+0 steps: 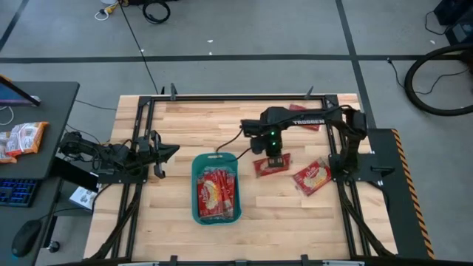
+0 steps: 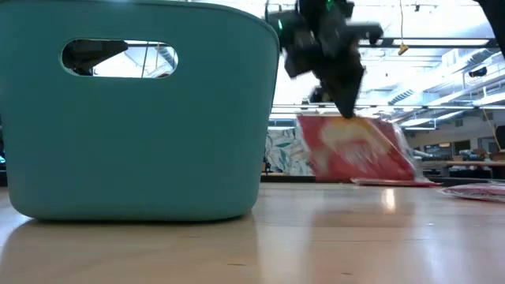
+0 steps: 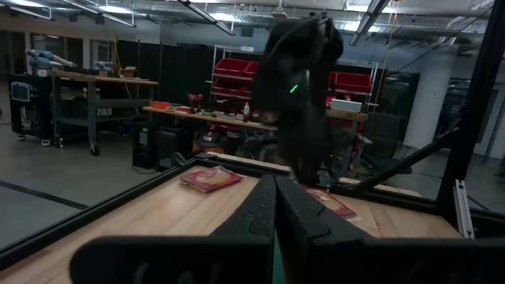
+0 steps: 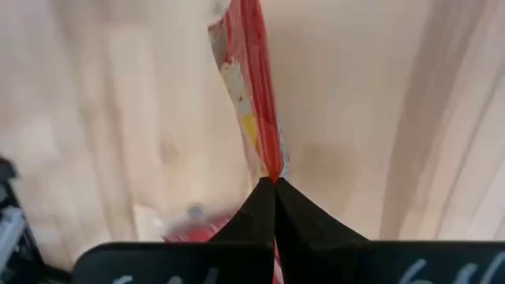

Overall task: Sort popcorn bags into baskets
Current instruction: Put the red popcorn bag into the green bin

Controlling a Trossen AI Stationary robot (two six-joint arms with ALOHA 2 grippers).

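Observation:
The teal basket (image 1: 194, 185) (image 2: 134, 118) stands near the table's middle with several red popcorn bags (image 1: 218, 193) lying flat inside it. Just right of the basket, my right gripper (image 1: 274, 159) (image 2: 345, 110) is shut on another popcorn bag (image 1: 263, 167) (image 2: 355, 150). One more bag (image 1: 312, 178) lies flat farther right. A third bag (image 1: 311, 126) lies near the far edge, partly under the right arm. My left gripper (image 1: 174, 151) (image 3: 274, 207) waits shut at the table's left side, touching nothing. My right gripper pinches the popcorn bag by its upper edge (image 4: 271, 167) between the two fingers, coming from above and pointing down. The bag hangs tilted below the fingers. Its lower edge (image 2: 359, 178) is at table height; whether it still touches the wood I cannot tell.
A black metal frame (image 1: 222, 97) rims the wooden table. Bare wood lies between the basket and the left arm and along the far side. A side desk (image 1: 44, 111) to the left holds an orange-and-white snack packet (image 1: 21, 139).

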